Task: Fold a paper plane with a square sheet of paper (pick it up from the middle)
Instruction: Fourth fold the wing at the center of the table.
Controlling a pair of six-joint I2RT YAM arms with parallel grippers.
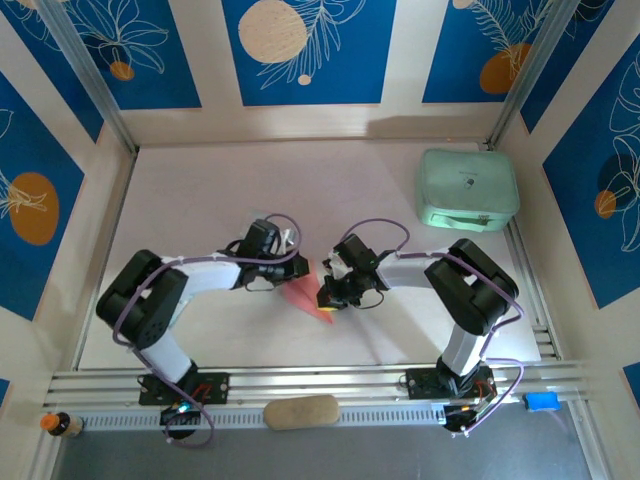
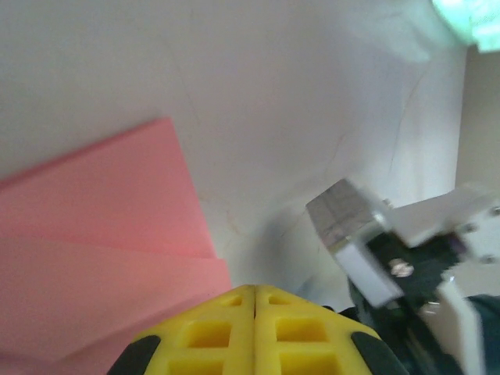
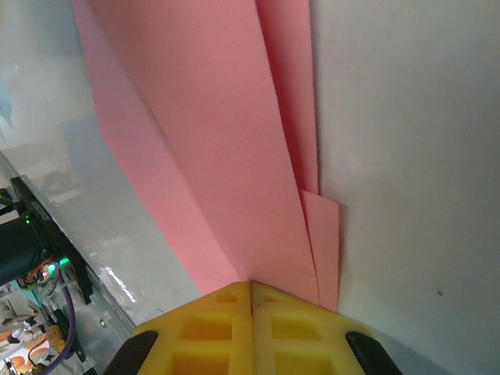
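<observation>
While the right gripper (image 3: 250,286) has its yellow pads pressed together, apparently pinching the narrow end of the paper plane (image 3: 203,141) where the folded layers converge, the left gripper (image 2: 255,289) is closed on nothing and the pink paper runs just under its left side. Risk: thin layers could spring open or the crease could skew if the pinch slips or the arms pull apart. The plane lies flat on the table (image 1: 200,190), between both grippers, mid-table.
</observation>
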